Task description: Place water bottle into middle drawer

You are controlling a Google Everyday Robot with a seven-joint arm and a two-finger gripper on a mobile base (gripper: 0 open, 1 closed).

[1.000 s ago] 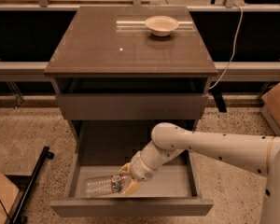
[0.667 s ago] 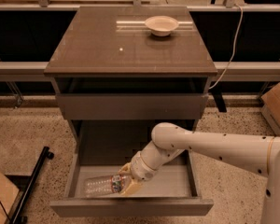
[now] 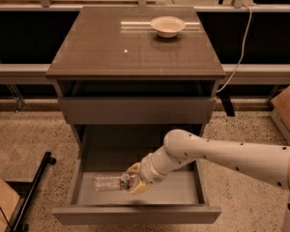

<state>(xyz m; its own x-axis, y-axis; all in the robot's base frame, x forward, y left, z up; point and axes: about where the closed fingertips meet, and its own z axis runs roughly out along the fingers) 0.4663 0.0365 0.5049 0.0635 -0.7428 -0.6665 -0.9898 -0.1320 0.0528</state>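
Reaching down into the open grey-brown middle drawer (image 3: 182, 191), the robot's tan two-finger gripper (image 3: 134, 183) is clamped around one end of the small clear ribbed plastic water bottle (image 3: 107, 181), which lies sideways on the pale floor

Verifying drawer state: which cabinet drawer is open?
The lower grey-brown drawer, pulled out, pale floor showing; the drawer front above is shut. The tan gripper sits inside it, at the clear ribbed plastic bottle.

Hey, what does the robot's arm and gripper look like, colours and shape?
The arm is a smooth, off-white tube dotted with small dark marks, swelling into a rounded joint, then a ringed wrist. The gripper, low inside the middle drawer at one end of the water bottle, is a yellowish tan. No cables show.
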